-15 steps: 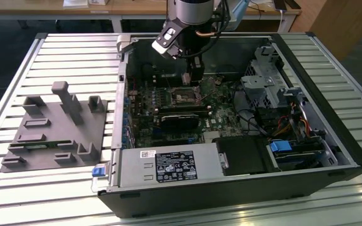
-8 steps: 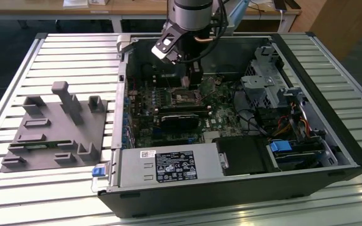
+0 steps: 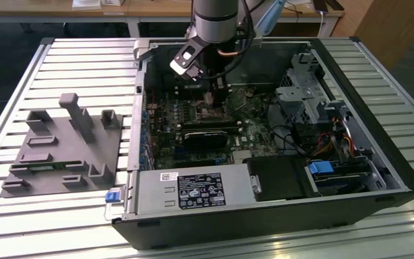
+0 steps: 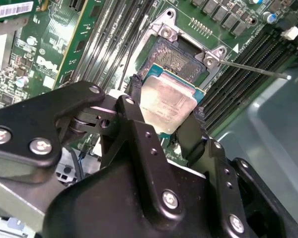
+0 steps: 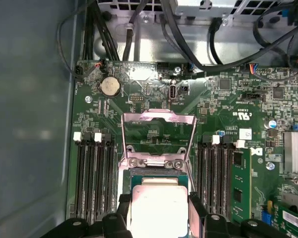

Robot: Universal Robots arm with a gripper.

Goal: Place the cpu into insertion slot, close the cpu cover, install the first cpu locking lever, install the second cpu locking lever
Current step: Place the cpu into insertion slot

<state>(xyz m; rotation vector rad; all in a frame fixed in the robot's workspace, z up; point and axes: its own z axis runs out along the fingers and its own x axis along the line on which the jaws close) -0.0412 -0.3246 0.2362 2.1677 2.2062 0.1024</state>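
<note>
Your arm [image 3: 214,21] is reaching down into the open computer case [image 3: 264,226]. The case sits on the slatted table [image 3: 84,48], with a grey fixture [image 3: 63,145] next to it toward the exterior view's left. That view gives you the overall layout, but the grip is too small to read there.

The second wrist view is where you get the good stuff. Your jaws are clamped on the cpu [image 4: 170,104], with a black finger [image 4: 134,91] on each of two opposite edges and the silvery top facing the camera. The insertion slot [image 4: 181,54] is right beyond it with its dark centre uncovered, and the cpu overlaps the slot's near edge. You honestly can't tell from this angle whether the chip is touching the slot or hanging just above it. A thin locking lever [image 4: 253,69] pokes out sideways from the slot's corner, over the long black memory slots [image 4: 243,84].

The first wrist view fills in what that one misses. The cpu cover [image 5: 158,118] is flipped up and open, with green board showing through its window, and its hinge sits just beside the held cpu. Memory slots flank it on both sides. Past the cover you've got a round coin battery [image 5: 110,87] and a bunch of black cables [image 5: 213,29].
</note>
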